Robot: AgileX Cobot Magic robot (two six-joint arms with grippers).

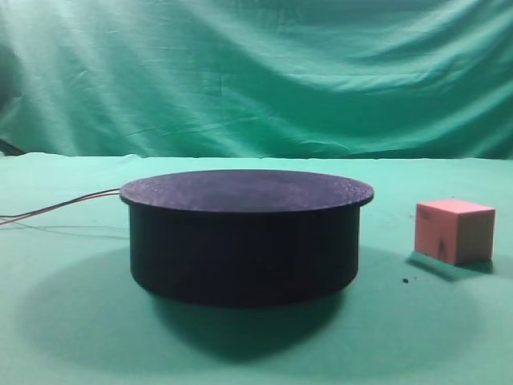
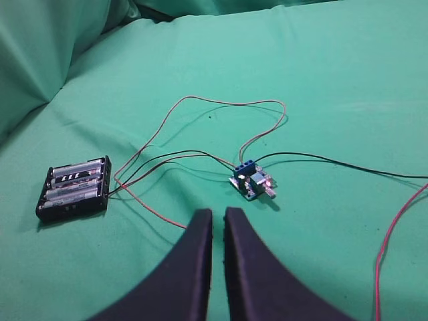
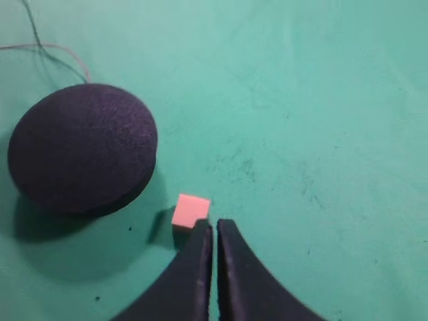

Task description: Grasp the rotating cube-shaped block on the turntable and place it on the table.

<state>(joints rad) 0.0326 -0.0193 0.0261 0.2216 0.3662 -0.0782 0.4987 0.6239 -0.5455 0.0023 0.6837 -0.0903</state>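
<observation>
The right claw (image 3: 215, 231) has its fingers pressed almost together, holding nothing. Just up and left of its tips the cube-shaped block (image 3: 190, 212) sits on the table (image 3: 321, 134), off the turntable (image 3: 81, 147) farther up-left. The left claw (image 2: 218, 219) is likewise narrowed, empty, above a small circuit board (image 2: 251, 182), battery holder (image 2: 75, 187) beyond to its left

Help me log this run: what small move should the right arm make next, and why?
Probably just retract and idle. The cube already sits on the table, apart from the turntable, whose top is bare. The right gripper is shut, empty, above the cube.
</observation>
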